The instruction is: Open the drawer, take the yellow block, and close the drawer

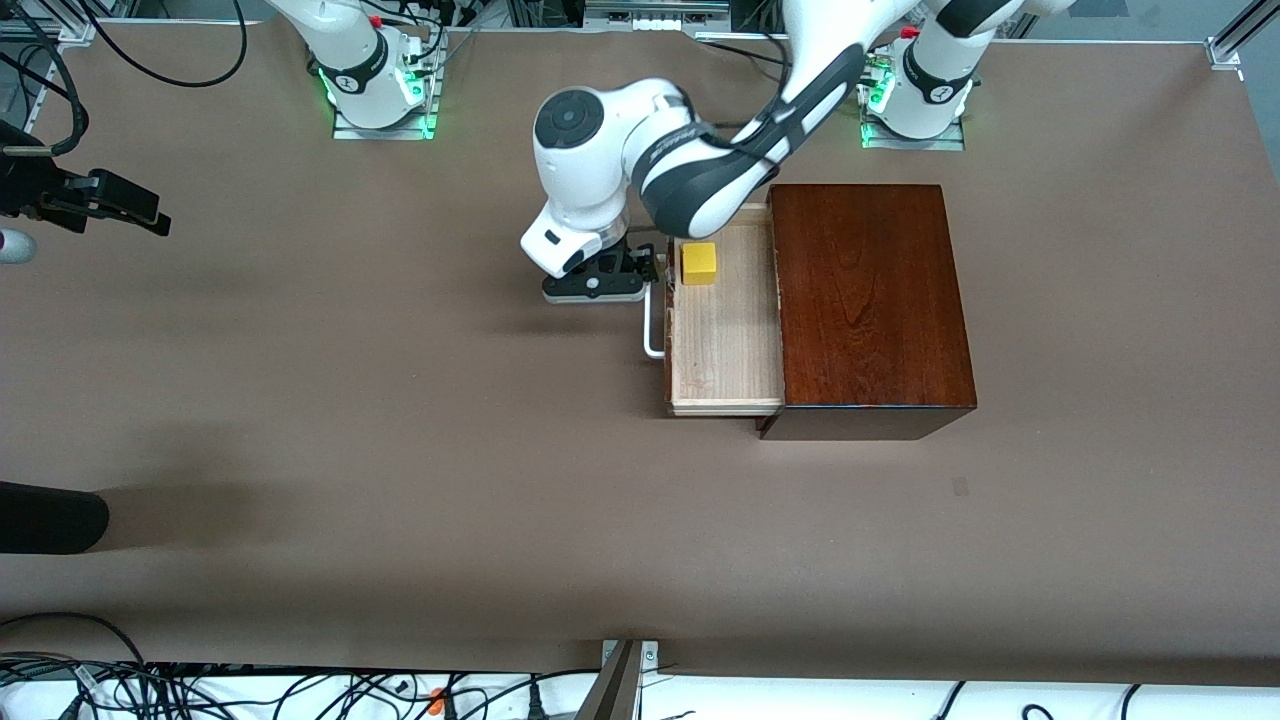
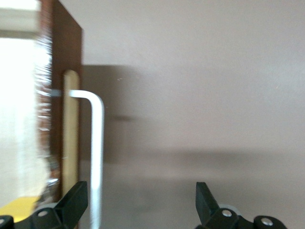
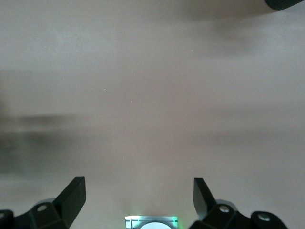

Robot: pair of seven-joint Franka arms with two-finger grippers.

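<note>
The drawer [image 1: 725,335] is pulled out of the dark mahogany cabinet [image 1: 870,300] toward the right arm's end of the table. The yellow block [image 1: 699,263] sits in the drawer's corner farthest from the front camera; a sliver of it shows in the left wrist view [image 2: 19,210]. My left gripper [image 1: 652,272] is open at the white handle [image 1: 652,325]. In the left wrist view the handle bar [image 2: 96,143] runs between the open fingers, close to one finger [image 2: 76,200], and the gripper [image 2: 140,200] is not closed on it. My right gripper [image 3: 138,188] is open and empty, and that arm waits over bare table.
Brown table [image 1: 400,400] spreads from the drawer toward the right arm's end. A black fixture [image 1: 90,200] and a dark rounded shape [image 1: 50,515] jut in at that end's edge. The right arm's green-lit base [image 1: 378,95] also shows in the right wrist view [image 3: 151,223].
</note>
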